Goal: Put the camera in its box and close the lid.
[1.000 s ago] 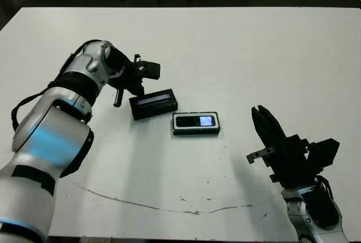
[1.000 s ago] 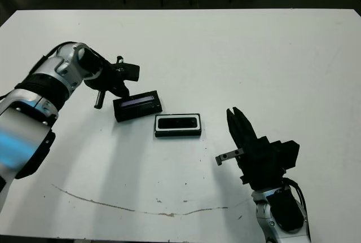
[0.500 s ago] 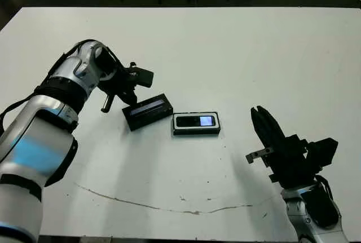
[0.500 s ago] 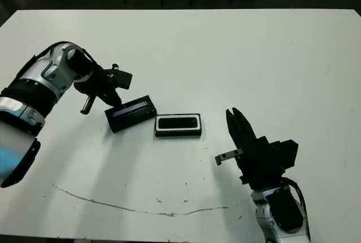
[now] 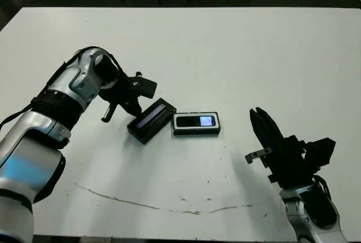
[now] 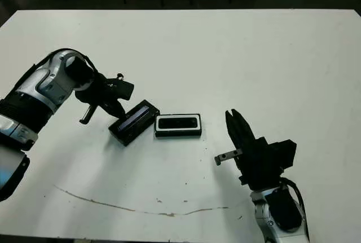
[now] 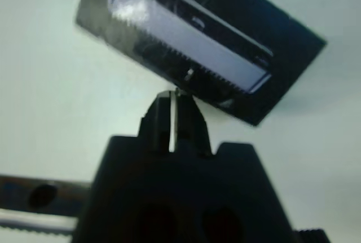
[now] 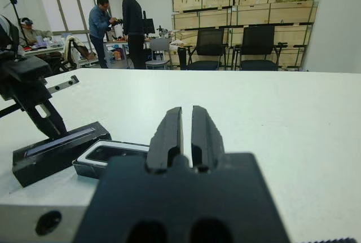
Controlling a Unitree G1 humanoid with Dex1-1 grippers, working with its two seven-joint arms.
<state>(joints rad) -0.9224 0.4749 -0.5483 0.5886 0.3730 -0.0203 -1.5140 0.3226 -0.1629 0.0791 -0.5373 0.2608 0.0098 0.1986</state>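
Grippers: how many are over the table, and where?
2. The left gripper touches the lid, left of the box. The right gripper hovers right of the box, touching nothing.

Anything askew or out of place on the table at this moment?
The lid lies at a slant, one corner close to the box, not squared to it. The left gripper, fingers together, is at its far edge. The camera sits in the box, uncovered. A thin brownish streak marks the table's near side.

Black lid [image 5: 151, 120] with pale grey-blue strip, black white-lined box [image 5: 196, 123], black camera [image 5: 194, 121], white table [image 5: 254, 57]
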